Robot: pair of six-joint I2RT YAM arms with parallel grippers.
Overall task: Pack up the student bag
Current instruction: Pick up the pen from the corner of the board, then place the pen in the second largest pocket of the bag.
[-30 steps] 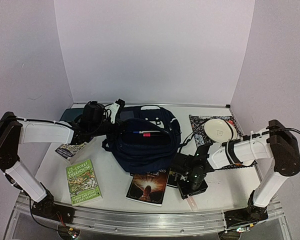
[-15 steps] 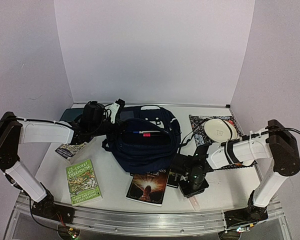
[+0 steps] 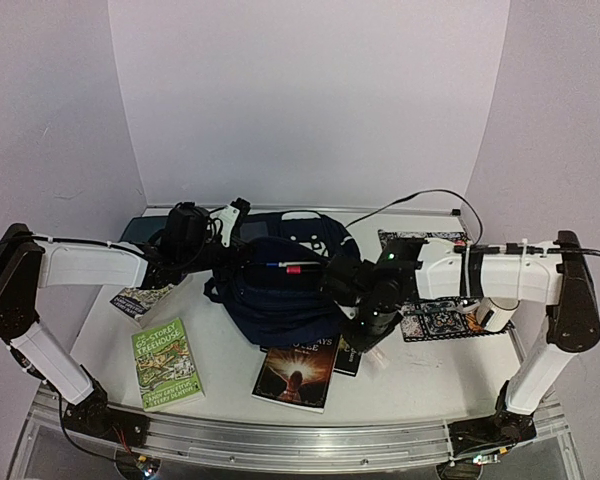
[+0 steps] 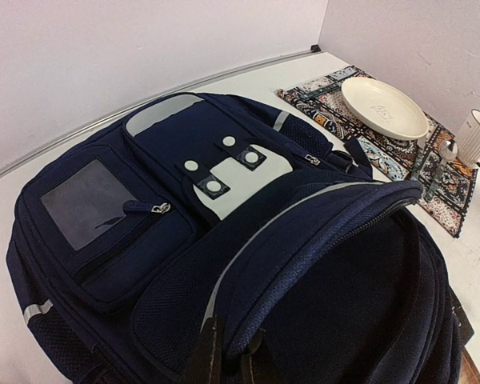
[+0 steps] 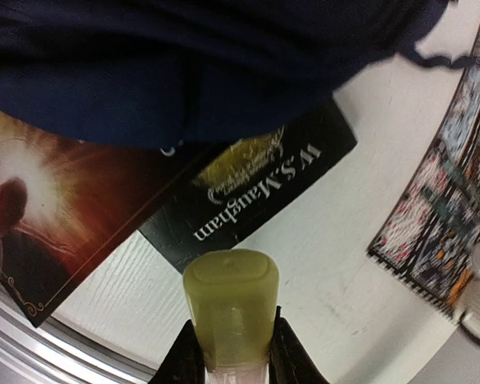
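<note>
The student bag point(image 3: 280, 290), navy with white patches, lies in the middle of the table with its main pocket open. My left gripper point(image 3: 232, 216) is shut on the bag's opening rim, and its fingers point(image 4: 204, 360) pinch that rim at the bottom of the left wrist view. My right gripper point(image 3: 366, 338) hovers off the bag's front right corner. It is shut on a marker with a yellow-green cap point(image 5: 230, 304), which points away from the wrist. Navy fabric of the bag point(image 5: 184, 72) fills the top of the right wrist view.
A black Maugham book point(image 5: 256, 188) and a red-covered book point(image 3: 297, 372) lie just below the bag. A green book point(image 3: 167, 365) sits front left. A patterned mat point(image 3: 435, 318) with a mug point(image 3: 495, 312) is at the right, and its plate point(image 4: 382, 106) shows in the left wrist view.
My right gripper closed on the marker near the front edge, lifted it and swung left and back toward the bag. The left arm has not moved.
</note>
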